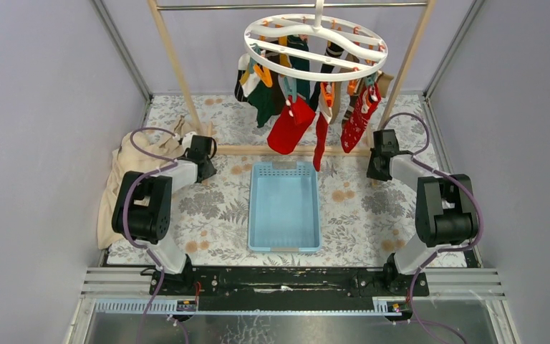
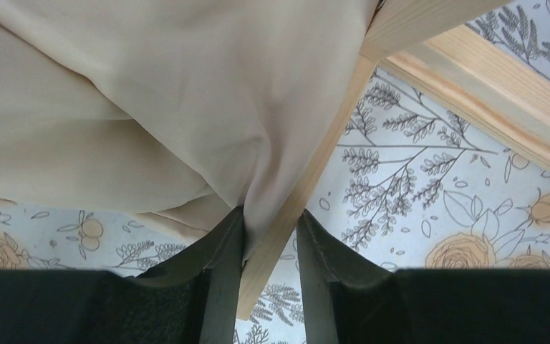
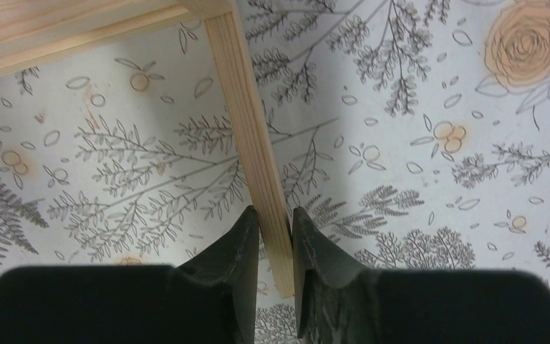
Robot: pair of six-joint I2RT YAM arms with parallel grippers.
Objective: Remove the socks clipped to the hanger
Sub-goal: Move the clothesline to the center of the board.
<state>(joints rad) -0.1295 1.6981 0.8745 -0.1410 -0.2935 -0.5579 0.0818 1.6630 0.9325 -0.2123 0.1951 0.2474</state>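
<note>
Your left fingers (image 2: 230, 236) pinch a foot bar of the wooden rack (image 2: 465, 79), with a fold of beige cloth (image 2: 114, 107) caught in. Your right fingers (image 3: 247, 240) pinch the other foot. You seem to be bracing the rack: grip evenly, so nothing swings. The hanger (image 1: 315, 76) hangs high above and ahead, nearer your right fingers, ring roughly flat. The socks (image 1: 290, 125) dangle lengthwise, toes downward.
</note>
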